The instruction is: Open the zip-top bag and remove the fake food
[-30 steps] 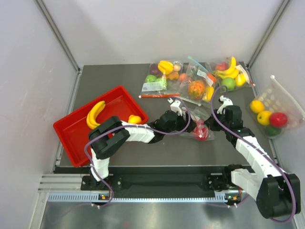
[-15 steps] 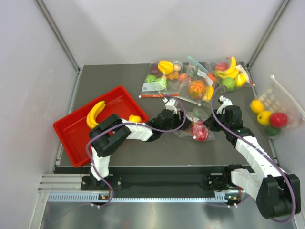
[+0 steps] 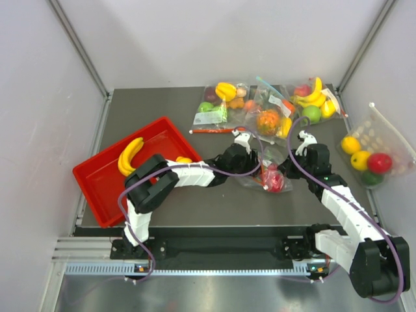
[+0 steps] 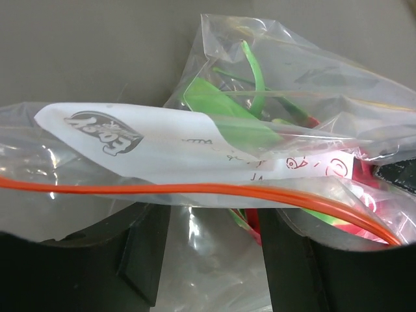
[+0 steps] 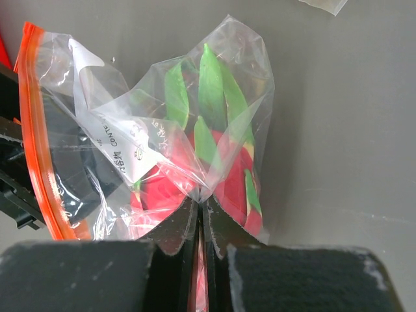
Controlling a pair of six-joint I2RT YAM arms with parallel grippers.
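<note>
You are on the last piece, by the look of it: a banana [image 3: 130,155] and a small yellow-orange fruit [image 3: 184,160] lie in the red tray [image 3: 97,179] by the bench's left edge, while the dragon fruit [image 5: 162,188] sits inside the zip-top bag [image 5: 104,149]. That bag lies near the middle of the bench, a little toward the right edge, between your two arms. Your right hand [image 5: 201,211] is pinched tight on a fold of the bag's film just above the fruit, at the end away from the mouth. Your left hand [image 4: 211,214] is at the mouth with its fingers set wide and loose film draped across the gap; I see no grip there yet. The red-orange zip strip [image 4: 162,188] runs across in front of those fingers, and the mouth looks parted, though the crumpled film makes that hard to confirm. The bag is clear and creased, with a white printed label, and the pink-red fruit's green tips press against the plastic. Next, drive the left hand deeper through the mouth and close on the fruit itself, not the film, with the right hand anchoring the bag.
</note>
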